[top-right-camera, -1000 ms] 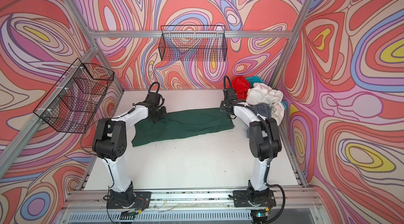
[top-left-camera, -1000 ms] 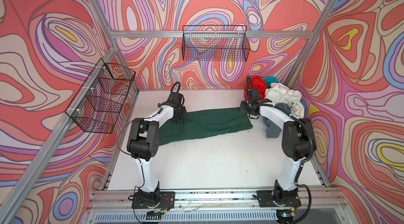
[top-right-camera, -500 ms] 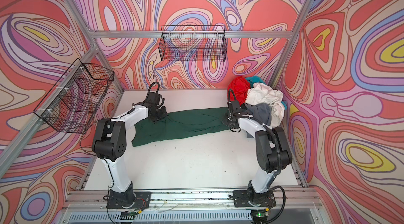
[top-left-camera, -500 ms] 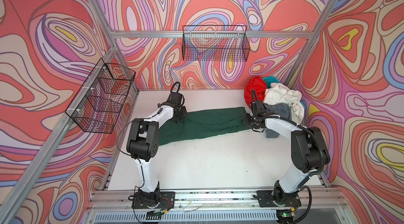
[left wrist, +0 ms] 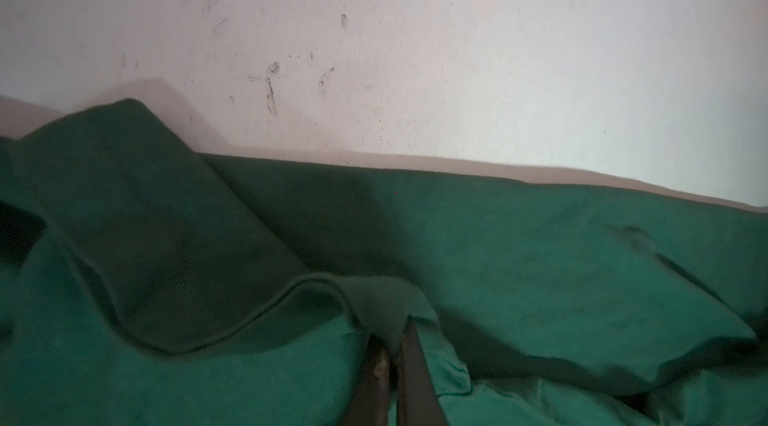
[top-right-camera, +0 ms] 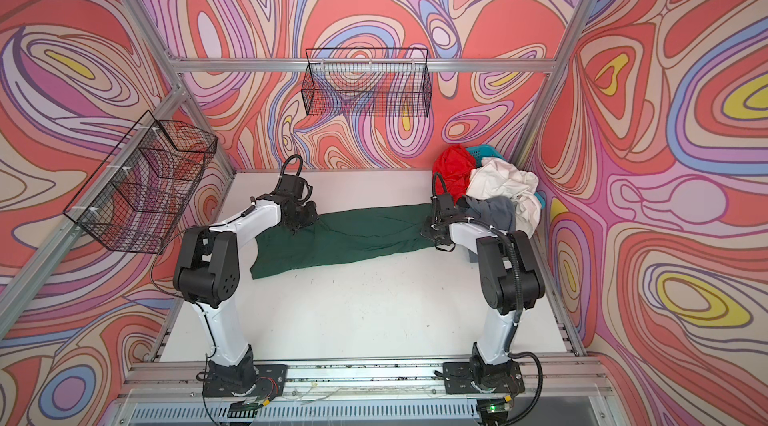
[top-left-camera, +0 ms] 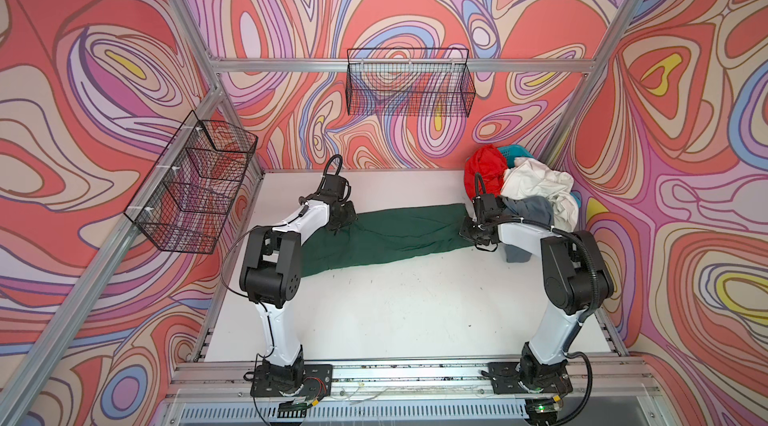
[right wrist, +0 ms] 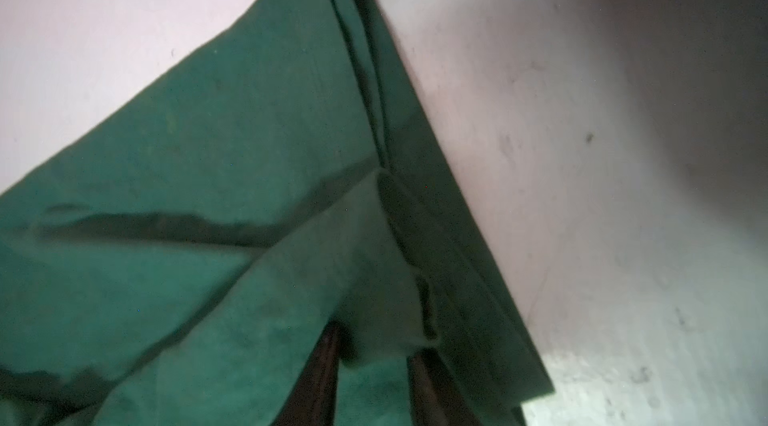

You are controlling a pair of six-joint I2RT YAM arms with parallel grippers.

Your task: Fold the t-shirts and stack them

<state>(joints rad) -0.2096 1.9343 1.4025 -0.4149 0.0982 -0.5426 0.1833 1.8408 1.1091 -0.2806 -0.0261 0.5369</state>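
The dark green t-shirt lies as a long folded strip across the white table. My left gripper is shut on a pinch of its cloth at the strip's left end. My right gripper sits at the strip's right end, jaws drawn in on a bunched fold of the green cloth. At the back right are piled the red t-shirt, the off-white one and the grey-blue one.
A turquoise basket shows behind the pile in the back right corner. Black wire baskets hang on the back wall and the left wall. Bare table lies in front of the green strip.
My right gripper has moved from the strip's far right corner toward the front along its right end, and its jaws have narrowed onto the cloth. The left arm has not moved.
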